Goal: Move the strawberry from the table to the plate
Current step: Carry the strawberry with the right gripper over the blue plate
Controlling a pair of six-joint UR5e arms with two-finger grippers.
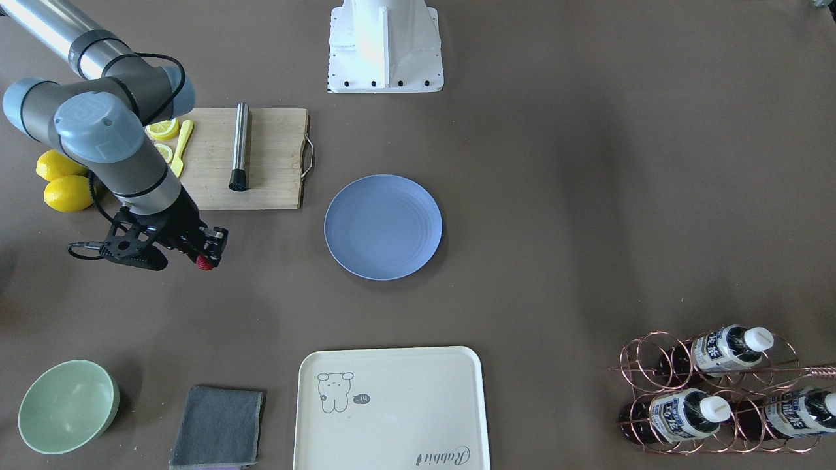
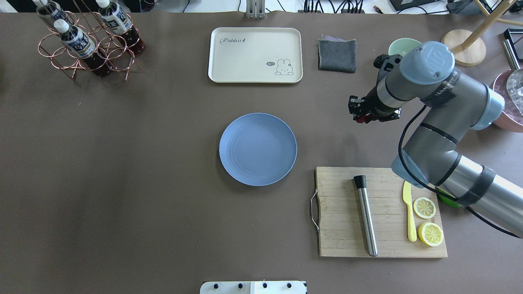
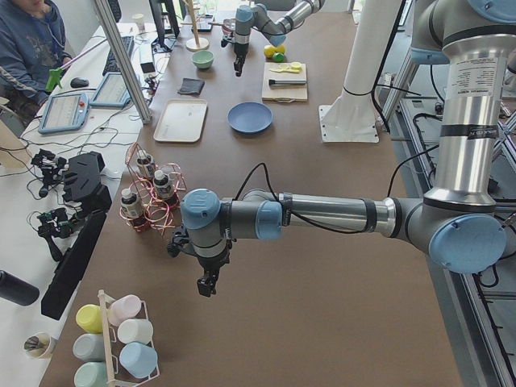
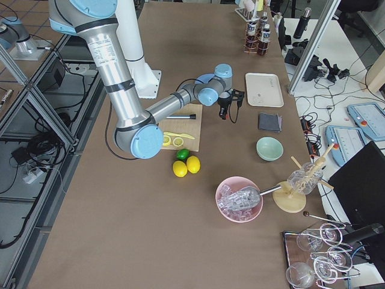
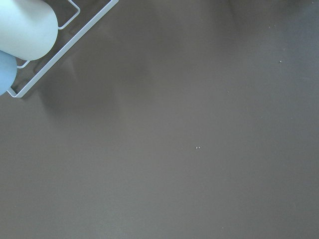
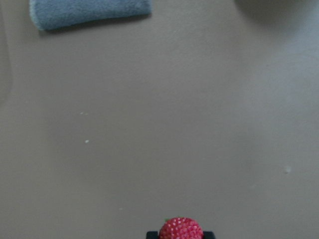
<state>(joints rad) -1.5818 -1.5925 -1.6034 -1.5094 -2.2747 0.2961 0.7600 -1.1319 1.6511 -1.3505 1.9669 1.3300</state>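
**Strawberry pinched in right gripper, right of the plate**

- Far left, past the overhead's edge: the left gripper (image 3: pixel 208 284) hangs over bare table (image 2: pixel 122 163), fingers down. It shows only in the side view, so I cannot tell whether it is open or closed.
- Copper wire rack (image 2: pixel 122 67), looped rings, holding dark bottles (image 2: pixel 77 41) with white caps.
- Cream tray (image 2: pixel 245 61), a smooth rounded rectangle with a small line drawing.
- Plate (image 2: pixel 258 149), round, matte blue-grey, with faint concentric rings; nothing on it.
- Grey cloth (image 2: pixel 337 55), folded and nappy.
- Wooden cutting board (image 2: pixel 339 216) with a metal handle. On it lie a brushed-steel rod (image 2: pixel 366 216), a yellow plastic knife (image 2: pixel 409 212) and two lemon slices (image 2: pixel 424 207).
- Right gripper (image 2: pixel 361 116), closed on the strawberry (image 2: pixel 360 119).
  - It is well right of the plate, between cloth and board, and looks lifted clear of the table.
  - In the wrist view the strawberry (image 6: pixel 181 230) is red, rounded and studded with pale seeds, held between black fingertips (image 6: pixel 151 234).
  - A fleck of green shows at its upper left edge. The berry is cut off by the frame, so its long axis and the way its tip points are unclear.
- Pale green bowl (image 2: pixel 402 45), glossy, partly behind the arm.
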